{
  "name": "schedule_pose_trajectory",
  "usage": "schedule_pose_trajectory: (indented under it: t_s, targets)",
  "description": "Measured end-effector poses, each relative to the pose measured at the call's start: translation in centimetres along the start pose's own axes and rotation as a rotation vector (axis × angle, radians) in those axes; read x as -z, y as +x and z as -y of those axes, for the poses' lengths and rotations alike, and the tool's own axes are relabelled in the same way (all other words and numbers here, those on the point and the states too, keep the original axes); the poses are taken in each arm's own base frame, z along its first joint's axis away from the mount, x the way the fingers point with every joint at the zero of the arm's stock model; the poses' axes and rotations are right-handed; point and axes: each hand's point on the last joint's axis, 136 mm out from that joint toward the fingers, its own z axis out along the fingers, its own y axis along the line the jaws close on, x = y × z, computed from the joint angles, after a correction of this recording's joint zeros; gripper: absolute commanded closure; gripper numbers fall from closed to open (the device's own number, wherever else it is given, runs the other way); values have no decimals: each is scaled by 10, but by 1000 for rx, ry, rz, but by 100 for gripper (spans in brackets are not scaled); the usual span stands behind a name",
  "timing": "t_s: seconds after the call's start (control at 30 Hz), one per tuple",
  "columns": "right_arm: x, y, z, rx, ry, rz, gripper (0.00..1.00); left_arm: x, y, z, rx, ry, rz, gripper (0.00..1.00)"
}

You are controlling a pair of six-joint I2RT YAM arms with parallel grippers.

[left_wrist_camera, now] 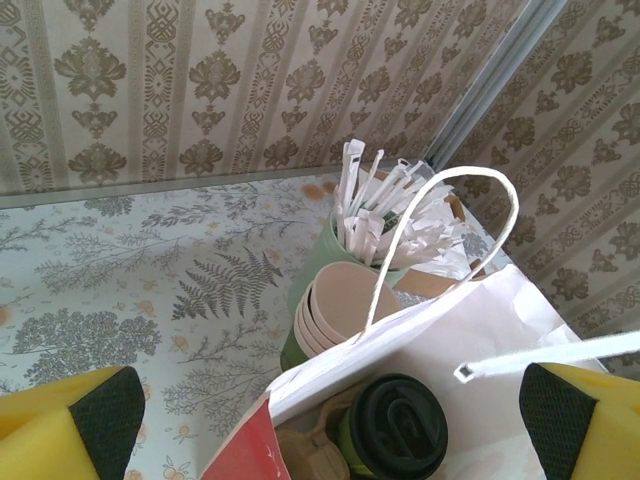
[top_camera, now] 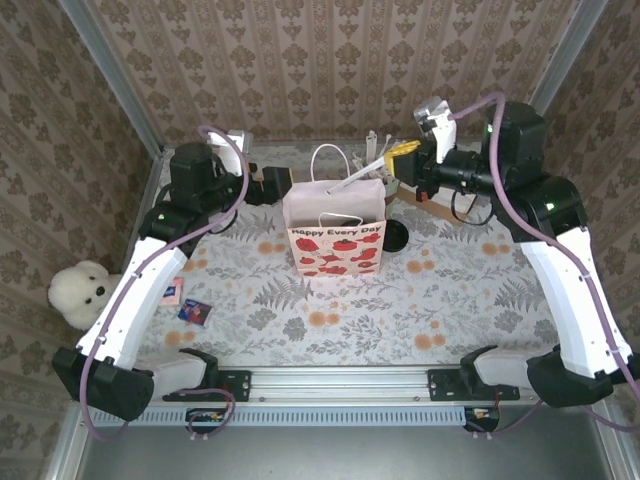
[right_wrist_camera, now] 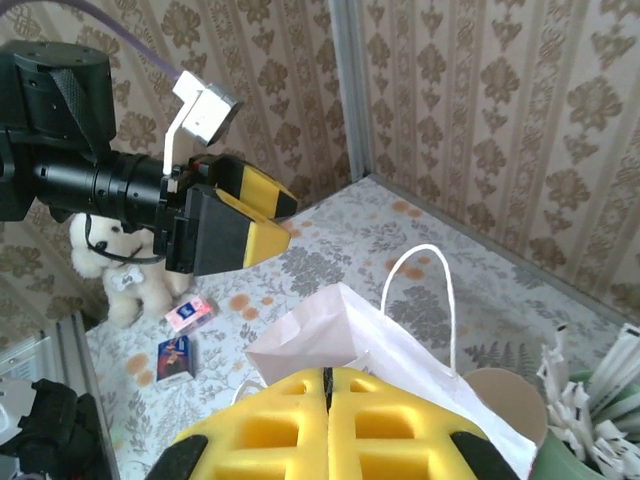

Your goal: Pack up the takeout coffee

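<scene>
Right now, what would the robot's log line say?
lidded coffee cup: inside gift bag | left jaws: open above bag | right jaws: shut on wrapped stick

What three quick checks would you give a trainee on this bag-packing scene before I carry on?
1. True or false: the left gripper is shut.
2. What sits inside the gift bag? A: a black-lidded green cup; B: the teddy bear; C: the black disc.
3. Fill in: the right gripper has its jaws ___.
Key: 1 false, it is wide open; 2 A; 3 shut.
</scene>
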Motion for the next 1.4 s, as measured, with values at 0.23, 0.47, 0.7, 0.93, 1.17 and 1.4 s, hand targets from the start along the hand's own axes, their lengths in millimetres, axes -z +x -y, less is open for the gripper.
schedule_pose_trajectory:
  t_s: [0.23, 0.47, 0.7, 0.93, 1.17, 1.4]
  targets:
    - [-37, 35, 4, -20, -92, -136, 100, -2, 7, -7, -1, -22, -10, 0]
    - [-74, 61, 6, 3, -170, -221, 100, 4, 7, -28, 7, -134, 5, 0]
    - [-112, 86, 13, 25, -223, -312, 100, 25, 14, -76, 88, -352, 2, 0]
    - [-146, 103, -1, 71, -307, -393, 100, 24, 42, -105, 229, -426, -45, 0]
    - [-175, 121, -13, 91, -338, -448, 63, 13, 52, -107, 275, -414, -81, 0]
    - [-154, 105, 8, 105, -196, -434, 20, 7, 58, -109, 283, -405, -106, 0]
